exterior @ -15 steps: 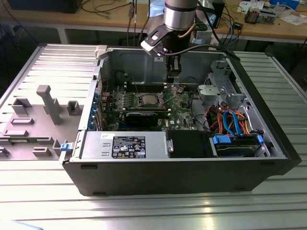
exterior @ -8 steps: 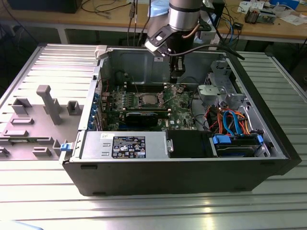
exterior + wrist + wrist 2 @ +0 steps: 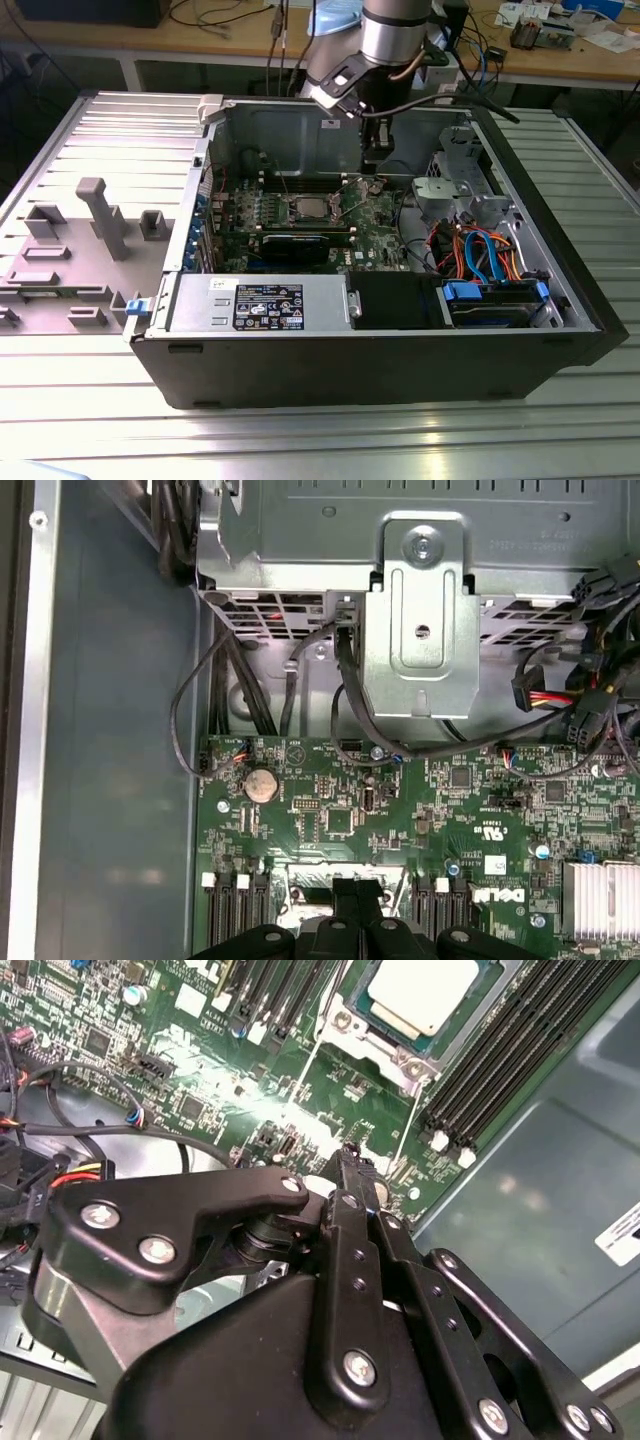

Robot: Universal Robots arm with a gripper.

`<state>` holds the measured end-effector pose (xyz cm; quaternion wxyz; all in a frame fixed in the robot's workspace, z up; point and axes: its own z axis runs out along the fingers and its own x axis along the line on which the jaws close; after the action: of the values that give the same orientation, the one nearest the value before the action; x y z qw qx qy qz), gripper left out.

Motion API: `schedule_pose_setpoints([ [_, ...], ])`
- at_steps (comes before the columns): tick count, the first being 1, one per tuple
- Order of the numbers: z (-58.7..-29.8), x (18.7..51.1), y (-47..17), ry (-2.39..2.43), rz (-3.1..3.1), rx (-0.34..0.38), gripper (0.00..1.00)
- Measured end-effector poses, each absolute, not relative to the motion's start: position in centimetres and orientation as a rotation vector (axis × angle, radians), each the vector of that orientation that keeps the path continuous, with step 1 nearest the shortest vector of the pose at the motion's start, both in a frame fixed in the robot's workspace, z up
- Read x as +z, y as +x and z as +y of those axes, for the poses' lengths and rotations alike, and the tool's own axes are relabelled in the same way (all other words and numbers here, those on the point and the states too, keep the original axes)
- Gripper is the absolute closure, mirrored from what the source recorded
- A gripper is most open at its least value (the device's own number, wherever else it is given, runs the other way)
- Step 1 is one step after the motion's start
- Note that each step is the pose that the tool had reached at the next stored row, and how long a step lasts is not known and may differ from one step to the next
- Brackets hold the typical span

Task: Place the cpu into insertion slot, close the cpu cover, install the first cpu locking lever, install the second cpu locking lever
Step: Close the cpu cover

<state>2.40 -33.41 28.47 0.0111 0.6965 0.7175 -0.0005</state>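
Progress is looking roughly halfway; I am seeing the cpu (image 3: 425,990) sitting in the insertion slot (image 3: 291,207), the cpu cover (image 3: 400,1055) seemingly lying down around it; both locking levers (image 3: 410,1115) appear to be standing loose; the gripper (image 3: 376,160) is hovering at two o'clock of the socket in the exterior view, fingertips (image 3: 347,1160) pinched together, holding nothing.

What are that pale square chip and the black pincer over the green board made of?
The chip looks capped in matt silver-grey metal: a dull, even sheen. The pincer seems black-coated metal, perhaps hard plastic; its smooth satin faces and bright screws leave that open.
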Motion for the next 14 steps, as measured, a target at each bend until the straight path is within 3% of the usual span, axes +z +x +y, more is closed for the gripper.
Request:
schedule_pose_setpoints([
  [14,-33.4,28.5,3.9,2.173,2.238,-0.002,0.89],
])
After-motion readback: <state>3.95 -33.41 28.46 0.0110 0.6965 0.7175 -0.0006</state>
